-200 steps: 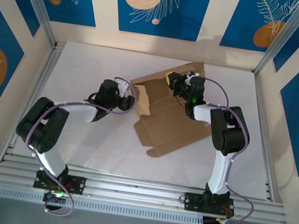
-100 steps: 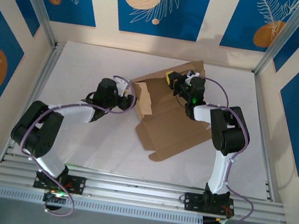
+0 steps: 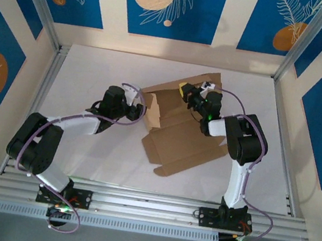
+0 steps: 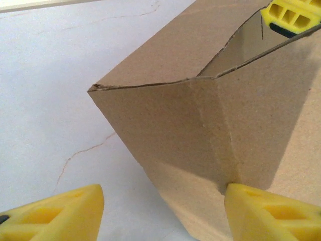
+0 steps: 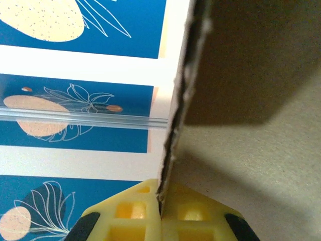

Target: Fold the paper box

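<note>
The paper box [image 3: 184, 134] lies partly folded on the white counter [image 3: 96, 66], right of centre and between the two arms. Its broad base panel is flat and a rear panel is raised at the far side. The right tool [image 3: 186, 90] is clenched on the top edge of that raised panel. In the right wrist view its yellow fingers [image 5: 125, 217] pinch the cardboard edge, with a blue leaf-patterned wall [image 5: 75, 125] behind. The left tool [image 3: 140, 111] sits at the box's left side, released, its jaws standing well apart. In the left wrist view one finger [image 4: 55, 211] hangs over bare counter, and the other lies against the outer face of an upright side flap [image 4: 200, 130].
</note>
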Controlling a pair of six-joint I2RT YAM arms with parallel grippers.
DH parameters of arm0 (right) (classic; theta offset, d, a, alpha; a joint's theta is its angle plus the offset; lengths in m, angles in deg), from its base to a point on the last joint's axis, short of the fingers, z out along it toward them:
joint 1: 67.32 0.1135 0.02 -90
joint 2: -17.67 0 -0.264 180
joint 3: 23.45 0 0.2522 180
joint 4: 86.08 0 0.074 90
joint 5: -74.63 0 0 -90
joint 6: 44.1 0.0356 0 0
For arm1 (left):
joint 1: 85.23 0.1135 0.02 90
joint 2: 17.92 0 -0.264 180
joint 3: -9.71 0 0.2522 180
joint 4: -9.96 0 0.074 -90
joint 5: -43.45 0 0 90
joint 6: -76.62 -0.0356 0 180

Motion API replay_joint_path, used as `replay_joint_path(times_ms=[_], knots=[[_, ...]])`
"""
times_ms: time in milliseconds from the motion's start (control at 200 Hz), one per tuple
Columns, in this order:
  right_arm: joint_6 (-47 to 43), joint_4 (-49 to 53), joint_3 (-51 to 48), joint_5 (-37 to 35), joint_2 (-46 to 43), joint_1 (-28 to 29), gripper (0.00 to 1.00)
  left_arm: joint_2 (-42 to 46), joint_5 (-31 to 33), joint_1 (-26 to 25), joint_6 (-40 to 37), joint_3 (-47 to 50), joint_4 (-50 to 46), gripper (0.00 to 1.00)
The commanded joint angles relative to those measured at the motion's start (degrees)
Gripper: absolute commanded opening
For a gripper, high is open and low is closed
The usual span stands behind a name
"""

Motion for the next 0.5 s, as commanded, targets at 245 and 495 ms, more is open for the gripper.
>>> replay_joint_path(times_ms=[245, 495], knots=[[-4.25, -11.77, -2.36, 8.45, -1.71, 0.06, 0.0, 4.34, -1.22, -0.55, 0.88, 1.72, 0.13, 0.66], [-1.55, -15.22, 4.22, 13.91, 0.58, 0.07, 0.0, 6.39, -2.82, -0.46, -2.51, 0.73, -2.78, 0.69]])
